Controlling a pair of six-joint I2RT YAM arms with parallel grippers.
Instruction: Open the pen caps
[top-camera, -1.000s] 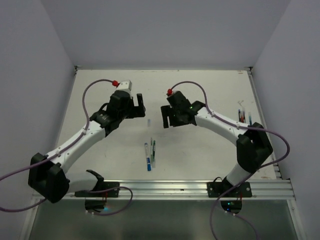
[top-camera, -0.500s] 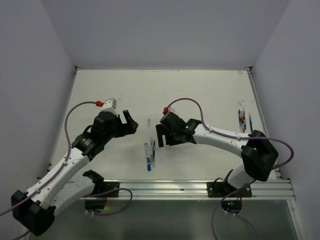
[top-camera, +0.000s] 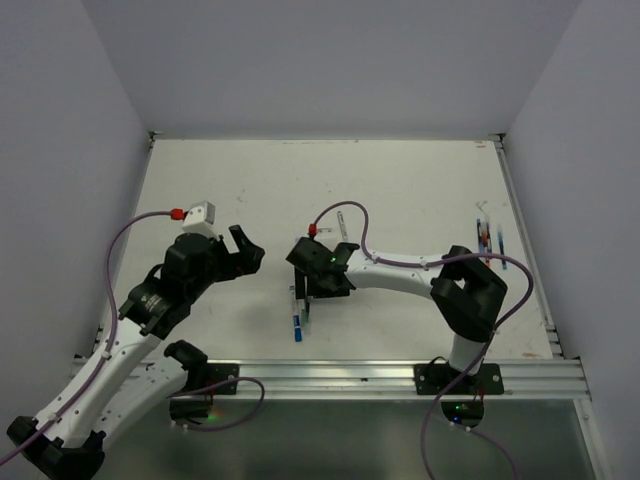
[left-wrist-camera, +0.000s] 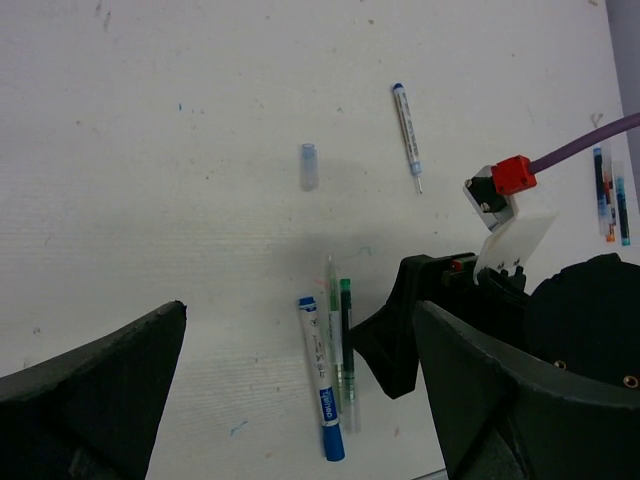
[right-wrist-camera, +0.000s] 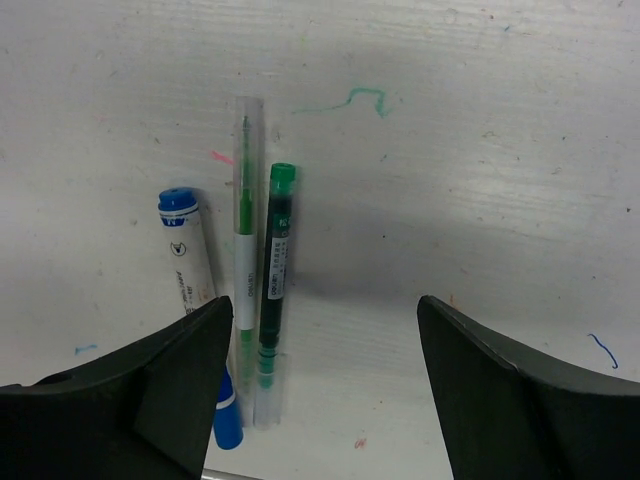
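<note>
right end effector (right-wrist-camera: 322, 345) above pens (right-wrist-camera: 268, 300)

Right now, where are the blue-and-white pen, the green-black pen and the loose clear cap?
blue-and-white pen (right-wrist-camera: 193, 262), right wrist view, on its printed white barrel.
green-black pen (right-wrist-camera: 272, 272), right wrist view, on the middle of its dark barrel.
loose clear cap (left-wrist-camera: 309, 166), left wrist view, middle of the tube.

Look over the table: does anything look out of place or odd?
One clear cap lies alone, away from every pen. A blue pen lies apart from the group of three, bare tip showing. A green squiggle marks the table.
</note>
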